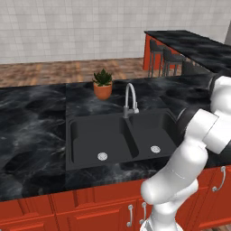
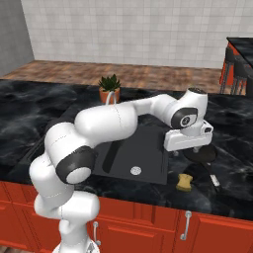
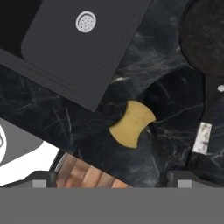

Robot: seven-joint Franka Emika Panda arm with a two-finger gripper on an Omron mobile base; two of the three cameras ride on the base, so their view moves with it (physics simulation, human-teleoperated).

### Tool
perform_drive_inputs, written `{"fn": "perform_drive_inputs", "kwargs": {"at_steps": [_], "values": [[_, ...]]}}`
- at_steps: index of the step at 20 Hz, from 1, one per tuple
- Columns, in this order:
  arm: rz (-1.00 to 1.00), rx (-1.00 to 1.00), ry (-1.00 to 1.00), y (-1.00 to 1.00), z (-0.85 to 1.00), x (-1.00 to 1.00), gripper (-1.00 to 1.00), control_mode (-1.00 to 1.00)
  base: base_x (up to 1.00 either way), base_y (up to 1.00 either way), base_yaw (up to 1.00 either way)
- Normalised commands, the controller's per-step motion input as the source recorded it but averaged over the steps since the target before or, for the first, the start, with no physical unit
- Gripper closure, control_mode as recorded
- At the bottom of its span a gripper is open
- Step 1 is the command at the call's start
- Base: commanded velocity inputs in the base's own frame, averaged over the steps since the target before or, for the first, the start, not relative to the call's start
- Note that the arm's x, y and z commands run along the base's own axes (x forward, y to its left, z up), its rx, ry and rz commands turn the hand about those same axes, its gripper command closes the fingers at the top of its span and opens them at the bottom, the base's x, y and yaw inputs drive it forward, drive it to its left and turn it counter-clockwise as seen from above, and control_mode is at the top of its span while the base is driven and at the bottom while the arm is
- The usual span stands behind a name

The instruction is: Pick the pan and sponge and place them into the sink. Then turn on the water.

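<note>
The black pan (image 2: pixel 203 156) lies on the dark marble counter right of the sink (image 2: pixel 148 170), its handle (image 3: pixel 209 109) pointing toward the counter's front edge. In the hand view the pan (image 3: pixel 203 37) sits at the upper right. The yellow sponge (image 3: pixel 132 124) lies on the counter between the pan's handle and the sink's corner; it is also near the front edge (image 2: pixel 186 182). My gripper (image 2: pixel 195 148) hovers high above the counter near the sponge, open, its fingertips (image 3: pixel 41 180) wide apart with nothing between them. The silver faucet (image 1: pixel 131 99) stands behind the sink's divider (image 1: pixel 128 135) with no stream.
An orange plant pot (image 1: pixel 103 89) stands behind the sink. Red cabinets with silver handles (image 2: pixel 185 225) run below the counter edge. A raised bar counter with stools (image 1: pixel 164 58) stands at the far right. My own arm (image 2: pixel 113 123) spans across the sink.
</note>
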Motion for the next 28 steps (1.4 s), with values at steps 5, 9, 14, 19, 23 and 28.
{"fn": "perform_drive_inputs", "kwargs": {"at_steps": [5,9,14,19,23,28], "values": [[0.0,0.01,0.01,-0.21,-0.06,0.06,-1.0,-1.0,0.0,0.0,0.0],[0.0,0.02,0.02,-0.23,-0.12,0.07,-1.0,-1.0,0.0,0.0,0.0],[0.0,0.01,0.01,-0.2,-0.17,0.1,-1.0,-1.0,0.0,0.0,0.0],[0.0,0.02,0.0,-0.19,-0.21,0.1,-1.0,-1.0,0.0,0.0,0.0],[0.01,0.03,0.0,-0.11,-0.21,0.11,-1.0,-1.0,0.0,0.0,0.0],[0.04,0.06,-0.03,-0.09,-0.16,0.13,-1.0,-1.0,0.0,0.0,0.0]]}}
